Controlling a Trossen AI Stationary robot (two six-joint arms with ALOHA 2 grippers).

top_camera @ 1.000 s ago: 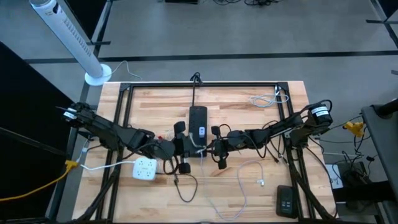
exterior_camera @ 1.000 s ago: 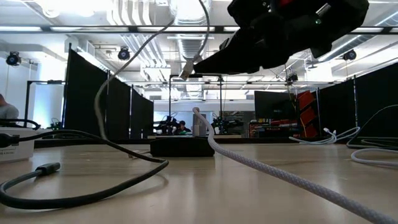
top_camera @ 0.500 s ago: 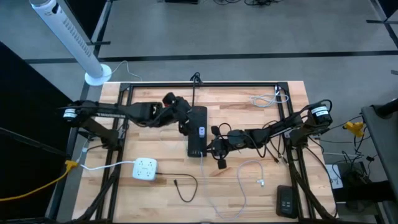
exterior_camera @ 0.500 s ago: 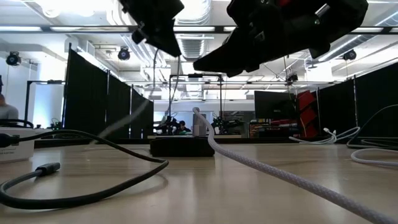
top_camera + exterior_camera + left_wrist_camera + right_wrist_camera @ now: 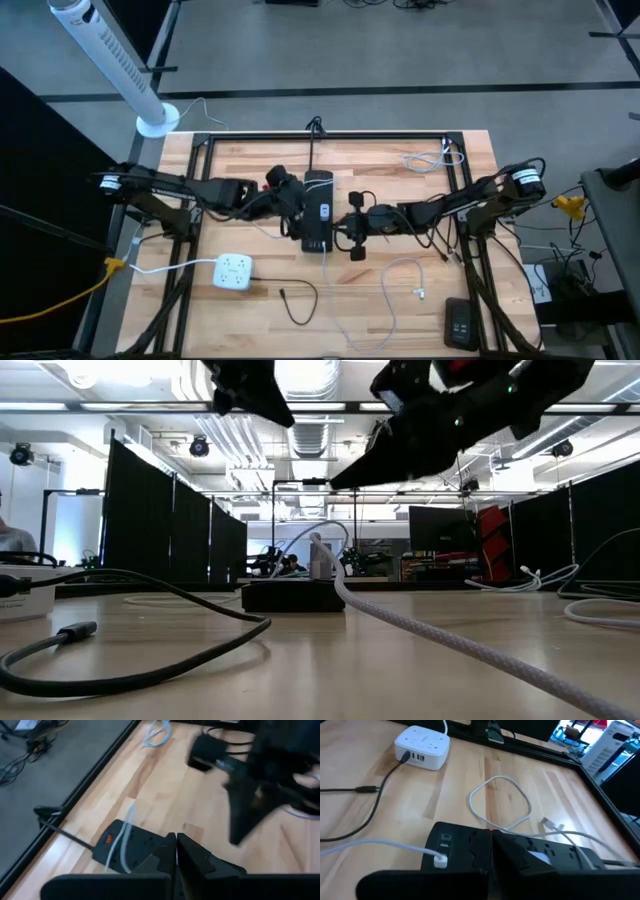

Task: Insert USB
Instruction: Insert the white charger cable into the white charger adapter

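Observation:
A black power strip (image 5: 318, 205) lies flat on the wooden table, its length running far to near; it also shows in the low view (image 5: 290, 597). One white cable's plug (image 5: 440, 861) sticks into its near end. A second, loose white cable (image 5: 500, 802) lies looped over the strip, its USB plug (image 5: 551, 824) resting beside it. My left gripper (image 5: 292, 210) is shut and empty, high above the strip's left side (image 5: 176, 851). My right gripper (image 5: 345, 225) is shut and empty above the strip's right side (image 5: 492, 842), its tips clear of the cable (image 5: 340, 482).
A white cube outlet hub (image 5: 232, 271) with a black cable (image 5: 300, 300) stands near left. More white cable (image 5: 400, 280) and a black flat device (image 5: 460, 322) lie near right. A cable bundle (image 5: 425, 160) lies far right. Black frame rails (image 5: 200, 190) border the work area.
The loose white cable, held up in the air with its plug by the grippers, has dropped and now lies looped over the strip. My left gripper went from the strip's near end toward the far edge, then back beside the strip. My right gripper drew back slightly.

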